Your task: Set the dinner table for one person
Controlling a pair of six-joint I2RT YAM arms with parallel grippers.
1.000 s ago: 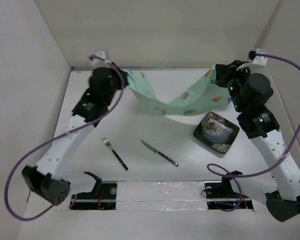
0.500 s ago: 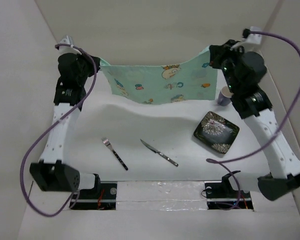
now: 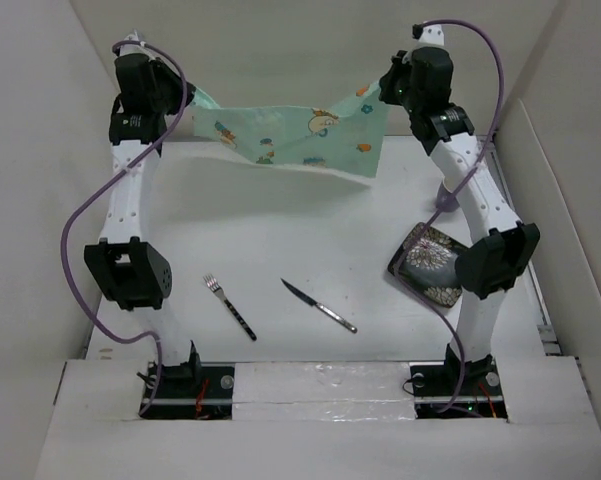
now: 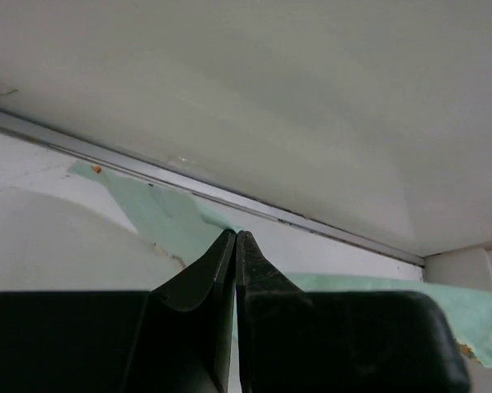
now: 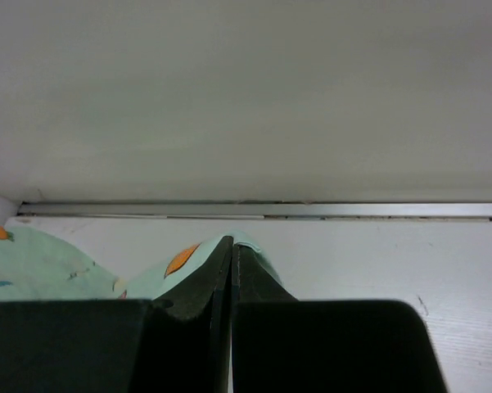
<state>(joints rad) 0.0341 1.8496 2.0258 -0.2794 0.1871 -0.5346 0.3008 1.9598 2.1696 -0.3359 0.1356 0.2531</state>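
White walls enclose the dinner table [image 3: 280, 240], spread beneath a mint-green placemat [image 3: 300, 135] held stretched above its far end. Clamped tight on opposite placemat corners are the left gripper [image 4: 234, 241] and right gripper [image 5: 231, 243]. Nearer than the placemat lie a fork [image 3: 230, 307], knife [image 3: 318, 306] and plate [image 3: 427, 260].

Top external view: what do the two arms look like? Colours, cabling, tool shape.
Left arm and right arm match: white links, black joint housings. The left purple cable and right purple cable each run loose from wrist to base. Left tool and right tool have matte black wedge-shaped fingers tapering to thin tips.
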